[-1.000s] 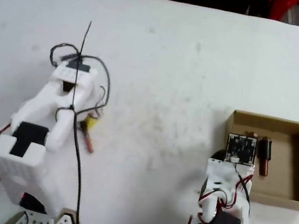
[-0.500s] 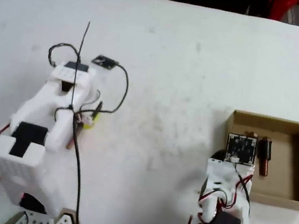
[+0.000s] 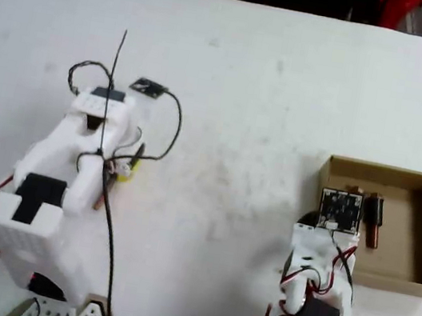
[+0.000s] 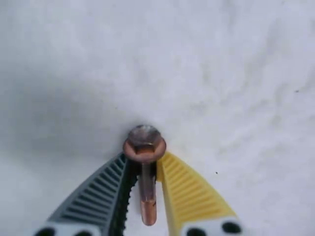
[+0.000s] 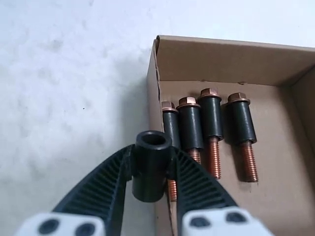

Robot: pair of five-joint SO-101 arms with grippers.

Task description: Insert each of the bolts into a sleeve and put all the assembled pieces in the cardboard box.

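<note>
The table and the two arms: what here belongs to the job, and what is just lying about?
Belongs to the job:
- bolt, held in the left tool
- sleeve, held in the right tool
- cardboard box
- four assembled pieces lying in the box

Just lying about:
- nothing

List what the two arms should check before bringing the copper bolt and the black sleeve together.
1. Hold of left gripper on copper hex-head bolt: ok.
2. Hold of right gripper on black tube-shaped sleeve: ok.
3. Top opening of sleeve unblocked: ok.
4. Alignment of bolt with sleeve: not ok, they are far apart.
5. Free floor in brown cardboard box beside four assembled pieces: ok.
</note>
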